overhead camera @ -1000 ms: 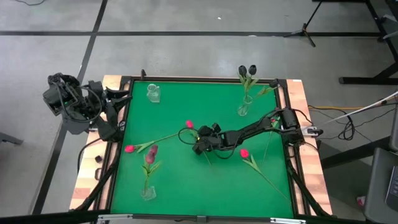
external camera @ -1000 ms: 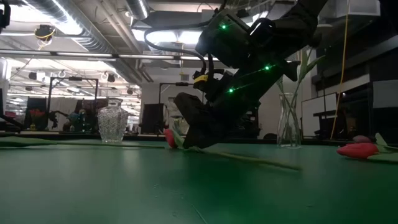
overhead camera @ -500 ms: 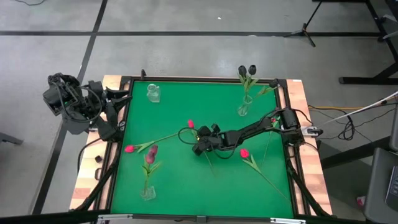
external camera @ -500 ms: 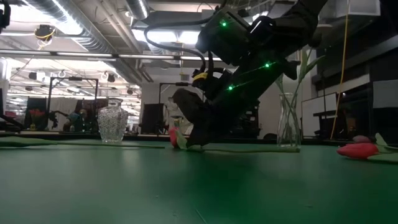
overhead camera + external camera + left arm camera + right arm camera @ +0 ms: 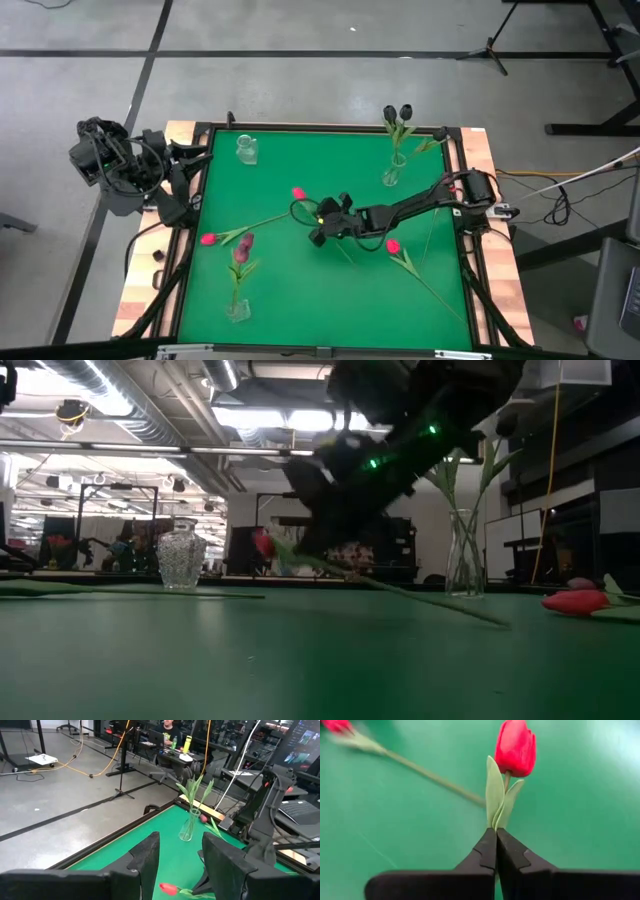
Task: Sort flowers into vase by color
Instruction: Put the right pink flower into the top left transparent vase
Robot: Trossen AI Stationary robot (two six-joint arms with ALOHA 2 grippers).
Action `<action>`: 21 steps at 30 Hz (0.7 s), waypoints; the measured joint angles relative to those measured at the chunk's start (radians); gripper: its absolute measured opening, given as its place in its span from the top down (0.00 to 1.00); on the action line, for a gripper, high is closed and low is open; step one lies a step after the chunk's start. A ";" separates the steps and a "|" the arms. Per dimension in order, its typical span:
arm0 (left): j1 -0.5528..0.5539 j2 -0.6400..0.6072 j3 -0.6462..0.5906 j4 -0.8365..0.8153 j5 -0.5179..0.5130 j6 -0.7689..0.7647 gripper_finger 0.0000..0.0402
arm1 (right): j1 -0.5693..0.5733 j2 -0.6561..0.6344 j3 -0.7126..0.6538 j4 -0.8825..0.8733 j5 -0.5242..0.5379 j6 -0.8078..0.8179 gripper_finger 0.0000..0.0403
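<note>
A bright red tulip (image 5: 516,747) is off the green table near its middle, with my right gripper (image 5: 318,222) shut on it just behind the head (image 5: 298,193). My left gripper (image 5: 180,865) waits off the table's far left corner, open, nothing between its fingers. Two more red tulips (image 5: 208,239) (image 5: 393,245) lie flat on the cloth. A glass vase (image 5: 392,172) at the far right holds three near-black tulips (image 5: 398,114). Another vase (image 5: 237,306) at the near left holds two maroon tulips (image 5: 243,246). A small vase (image 5: 246,150) stands at the far left. My right gripper pinches the tulip's stem at the base of its two small leaves (image 5: 496,822), right below the head, between its two fingertips. The fingers come slanting down from the table's right side. The head is lifted clear, and the stem slopes down to its lower end (image 5: 495,622) on the cloth.
The stem of one lying tulip (image 5: 430,777) runs across the cloth to the left and near side of the held head. A raised dark frame (image 5: 205,190) borders the table. The open green cloth (image 5: 300,290) stretches along the near side.
My right gripper has risen from the table with the red tulip. The head end has come up clear of the cloth and gone a little toward the far left, while the stem's lower end stays on the table.
</note>
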State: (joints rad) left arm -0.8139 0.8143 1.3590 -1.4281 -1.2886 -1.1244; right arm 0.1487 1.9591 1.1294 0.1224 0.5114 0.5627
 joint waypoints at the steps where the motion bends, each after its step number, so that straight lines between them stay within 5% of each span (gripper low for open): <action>1: 0.000 0.000 0.000 0.000 0.000 0.000 0.64 | -0.004 -0.010 0.000 0.020 -0.002 -0.019 0.99; 8: 0.000 0.005 0.000 0.000 -0.004 0.000 0.64 | -0.076 -0.036 0.002 0.386 -0.072 -0.249 1.00; 16: 0.000 0.010 0.000 0.000 -0.081 0.010 0.64 | -0.260 -0.036 0.007 0.992 -0.343 -0.437 1.00; 21: 0.000 0.010 0.000 0.000 -0.113 0.036 0.64 | -0.360 0.013 0.154 1.044 -0.474 -0.457 1.00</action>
State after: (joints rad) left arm -0.8139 0.8246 1.3586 -1.4281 -1.4013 -1.0885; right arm -0.2111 1.9721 1.2835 1.1664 0.0373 0.1059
